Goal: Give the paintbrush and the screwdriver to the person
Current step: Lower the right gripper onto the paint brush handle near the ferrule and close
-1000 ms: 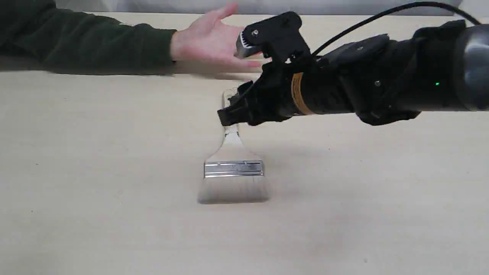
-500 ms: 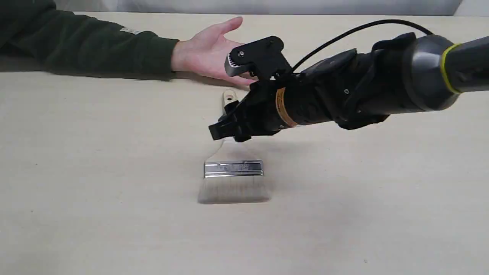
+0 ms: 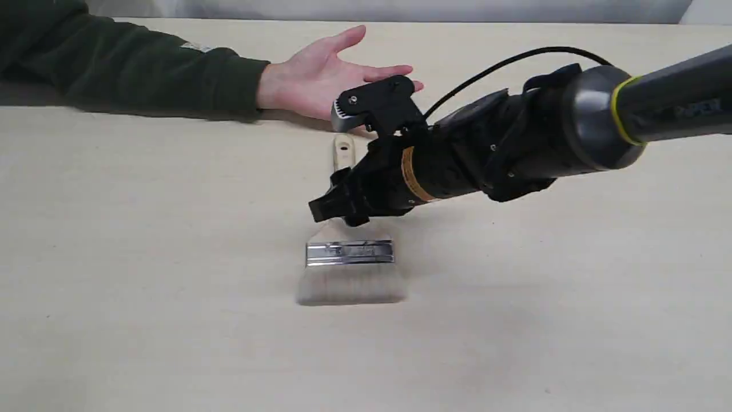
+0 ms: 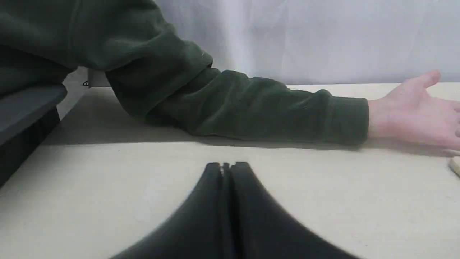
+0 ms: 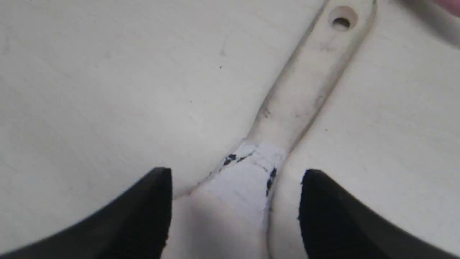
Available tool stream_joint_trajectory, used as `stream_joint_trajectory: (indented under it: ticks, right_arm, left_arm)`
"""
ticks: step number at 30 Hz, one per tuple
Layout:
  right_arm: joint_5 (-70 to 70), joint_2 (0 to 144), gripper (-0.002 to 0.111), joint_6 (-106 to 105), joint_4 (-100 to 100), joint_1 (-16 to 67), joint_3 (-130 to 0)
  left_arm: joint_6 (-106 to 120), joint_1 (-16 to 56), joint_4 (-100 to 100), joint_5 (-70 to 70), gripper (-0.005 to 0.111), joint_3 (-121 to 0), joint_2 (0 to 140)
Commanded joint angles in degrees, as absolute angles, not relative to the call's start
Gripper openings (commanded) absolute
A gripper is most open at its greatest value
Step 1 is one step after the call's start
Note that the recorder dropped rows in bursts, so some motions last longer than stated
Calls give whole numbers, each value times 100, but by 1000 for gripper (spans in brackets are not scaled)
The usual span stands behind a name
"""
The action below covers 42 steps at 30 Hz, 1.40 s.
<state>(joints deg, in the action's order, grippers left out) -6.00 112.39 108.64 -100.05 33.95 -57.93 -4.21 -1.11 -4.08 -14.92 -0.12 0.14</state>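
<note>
The paintbrush point(image 3: 349, 269) lies flat on the table, bristles toward the front, its wooden handle point(image 5: 305, 86) pointing at the person's open hand point(image 3: 329, 71). My right gripper point(image 3: 337, 212) hovers low over the neck of the handle, open, one finger point(image 5: 143, 212) on each side of a white taped patch. The person's forearm in a dark green sleeve point(image 4: 251, 108) rests on the table at the back left. My left gripper point(image 4: 226, 167) is shut with nothing in it, high over the table. The screwdriver is out of view.
The pale wooden table point(image 3: 143, 257) spreads around the brush. A grey wall point(image 4: 305, 36) stands behind the table. A dark ledge point(image 4: 25, 108) sits off the table's left edge in the left wrist view.
My right arm has come down and forward along the brush handle toward the ferrule. The person's hand has settled palm-up behind the handle's end.
</note>
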Motion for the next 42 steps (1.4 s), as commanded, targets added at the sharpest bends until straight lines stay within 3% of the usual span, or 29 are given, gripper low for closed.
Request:
stream_joint_trajectory:
  ticks: [1,42]
  right_arm:
    - [-593,11349,56,10965,-9995,3410,-5931]
    - [-612,11722,52,11129,-9995,3410,-6189]
  left_arm:
    - [-432,-64,-393,-1419,0,0,0]
    - [-432,-64,-382,-1430,0,0,0]
